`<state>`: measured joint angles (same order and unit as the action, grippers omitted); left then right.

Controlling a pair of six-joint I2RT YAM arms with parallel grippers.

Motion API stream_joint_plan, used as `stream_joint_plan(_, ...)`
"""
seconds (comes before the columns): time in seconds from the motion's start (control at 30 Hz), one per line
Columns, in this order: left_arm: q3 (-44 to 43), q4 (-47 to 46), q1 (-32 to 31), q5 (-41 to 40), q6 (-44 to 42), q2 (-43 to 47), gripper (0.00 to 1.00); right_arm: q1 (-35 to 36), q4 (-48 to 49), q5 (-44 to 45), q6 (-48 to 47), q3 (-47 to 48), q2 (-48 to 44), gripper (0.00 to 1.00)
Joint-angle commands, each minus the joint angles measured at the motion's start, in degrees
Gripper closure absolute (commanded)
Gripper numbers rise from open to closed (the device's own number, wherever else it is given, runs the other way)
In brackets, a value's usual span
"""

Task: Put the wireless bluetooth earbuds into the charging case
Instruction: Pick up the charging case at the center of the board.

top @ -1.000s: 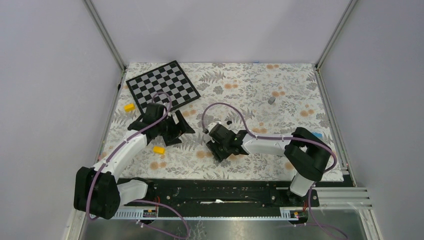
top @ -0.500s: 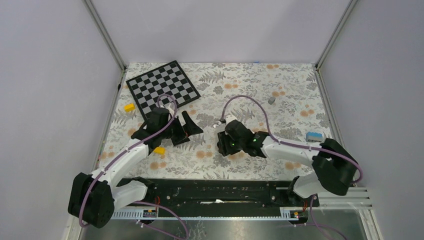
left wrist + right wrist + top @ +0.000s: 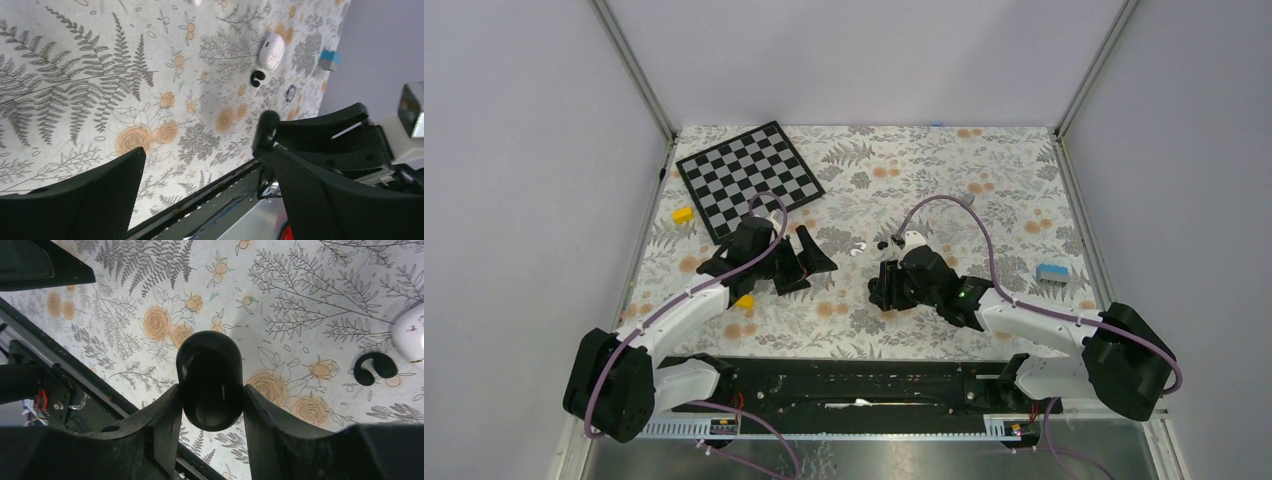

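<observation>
Right wrist view: the right tool [image 3: 212,405] pinches a black oval charging case above the desk [image 3: 300,290], probably holding it ready for the earbuds. The white case [image 3: 411,332] lies just beside one earbud [image 3: 375,369]. The left tool [image 3: 207,160] is spread wide and empty.

The floral cloth [image 3: 924,160] carries a checkered board [image 3: 749,180] at far left (set askew). One yellow block [image 3: 683,214] lies just beside its left corner, and another [image 3: 744,301] lies nearer. A blue block [image 3: 1051,272] lies at right. A black oval charging case is held above the cloth.
</observation>
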<state>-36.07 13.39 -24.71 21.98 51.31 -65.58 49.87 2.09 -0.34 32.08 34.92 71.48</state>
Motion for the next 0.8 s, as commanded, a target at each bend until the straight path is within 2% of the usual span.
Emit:
stream_joint_plan(0.0, 0.40, -8.61, -1.14, 3.19, 3.29, -0.94, 0.01, -0.47, 6.98, -1.16, 4.42, -1.96, -2.36, 0.69)
stream_joint_plan(0.23, 3.52, -25.22, -4.96, 9.27, 8.98, -3.72, 0.01, -0.47, 9.42, -2.74, 5.63, -3.10, -1.95, 0.69)
stream_joint_plan(0.5, 2.17, -25.71, -6.23, 13.26, 7.49, -8.72, 0.04, -0.47, 9.44, -3.54, 4.71, -2.24, -1.49, 0.69)
stream_joint_plan(0.67, 2.73, -27.60, -7.82, 12.90, 8.62, -10.96, 0.15, -0.47, 9.90, -3.70, 4.67, -1.95, -1.41, 0.69)
stream_joint_plan(0.77, 4.98, -33.22, -8.65, 12.53, 11.10, -10.99, 0.19, -0.47, 9.59, -4.51, 4.04, -1.43, -0.84, 0.68)
